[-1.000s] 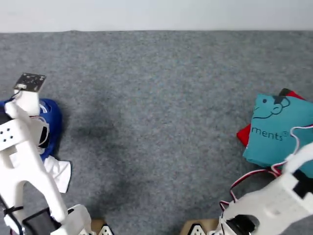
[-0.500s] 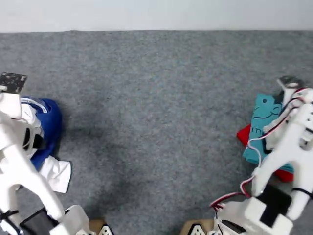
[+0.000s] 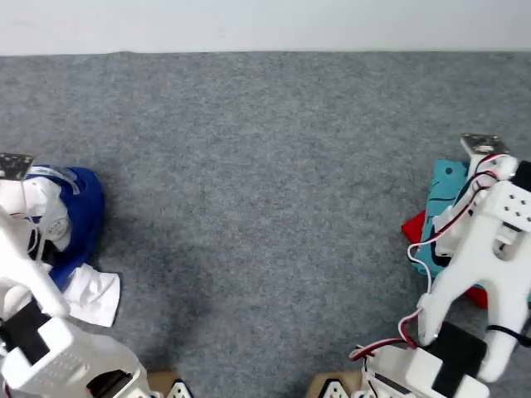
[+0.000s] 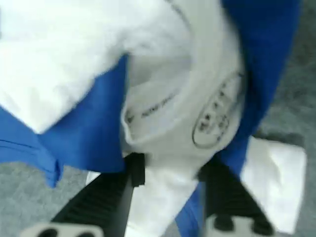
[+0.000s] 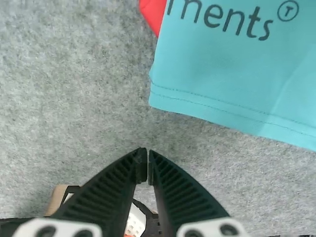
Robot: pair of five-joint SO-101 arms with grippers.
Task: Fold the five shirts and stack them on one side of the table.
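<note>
A crumpled pile of a blue shirt (image 3: 89, 207) and a white shirt (image 3: 93, 295) lies at the table's left edge. My left gripper (image 4: 170, 170) is pressed into that pile, open, with white shirt cloth (image 4: 163, 98) filling the gap between its black fingers (image 4: 132, 170) and blue shirt cloth (image 4: 84, 143) around it. At the right edge lies a folded teal shirt (image 3: 445, 177) on top of a red shirt (image 3: 413, 229). My right gripper (image 5: 147, 152) hovers over bare table just off the teal shirt's hem (image 5: 237, 74), shut and holding nothing. A red shirt corner (image 5: 152, 15) peeks out beside the teal one.
The grey felt table (image 3: 265, 166) stretches wide between the two piles. A pale wall runs along its far edge. Both arm bases (image 3: 332, 385) stand at the near edge, and the right arm's body (image 3: 485, 249) covers much of the teal stack.
The right arm swung up from the near right corner to stand over the teal and red stack. The left arm shifted left and down onto the blue and white pile.
</note>
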